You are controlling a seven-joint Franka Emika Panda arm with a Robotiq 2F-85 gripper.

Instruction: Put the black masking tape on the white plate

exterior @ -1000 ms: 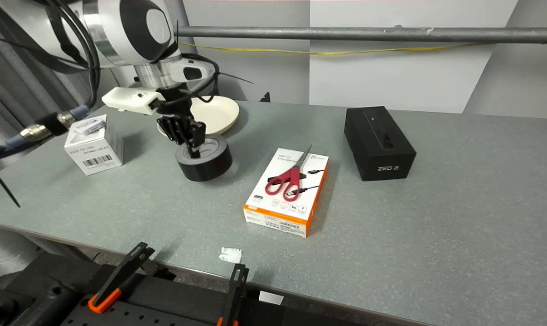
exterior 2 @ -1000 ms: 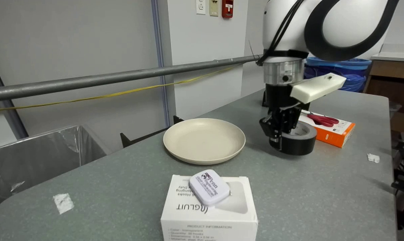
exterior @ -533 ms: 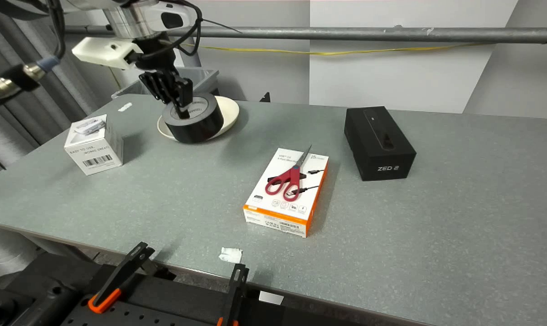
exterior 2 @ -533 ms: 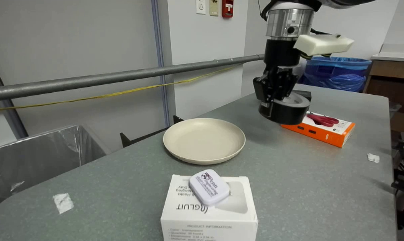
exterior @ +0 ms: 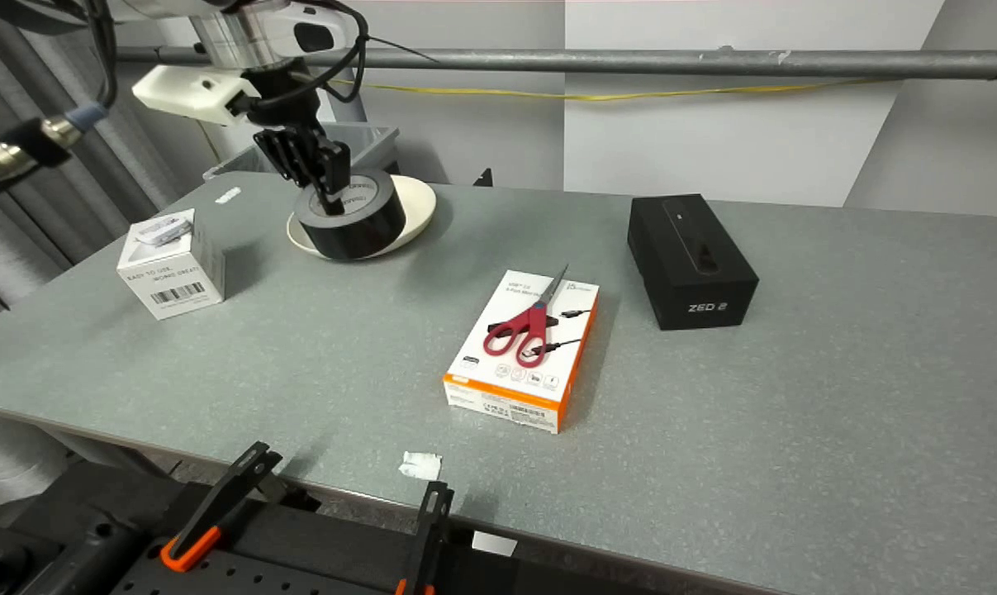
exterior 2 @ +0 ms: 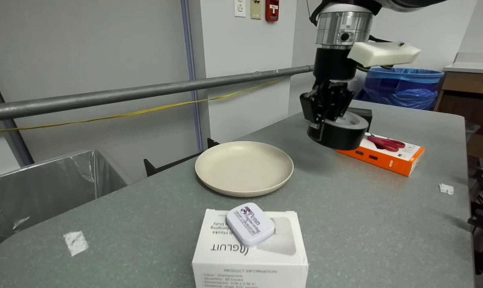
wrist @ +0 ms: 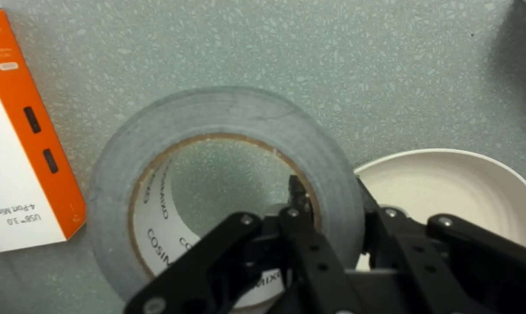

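tape [exterior 2: 339,136]: aloft, one side inside claw [wrist: 330,189]
claw: clamped on that side
plate [wrist: 441,187]: part hidden, cut off in wrist view

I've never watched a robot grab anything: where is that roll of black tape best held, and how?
Likely best by the wall of the ring, coming from above. The roll of black tape has its flat face upward, with an open hole, so one finger can go inside and one outside, pinching the wall. The gripper holds it this way, on the side towards the white plate.
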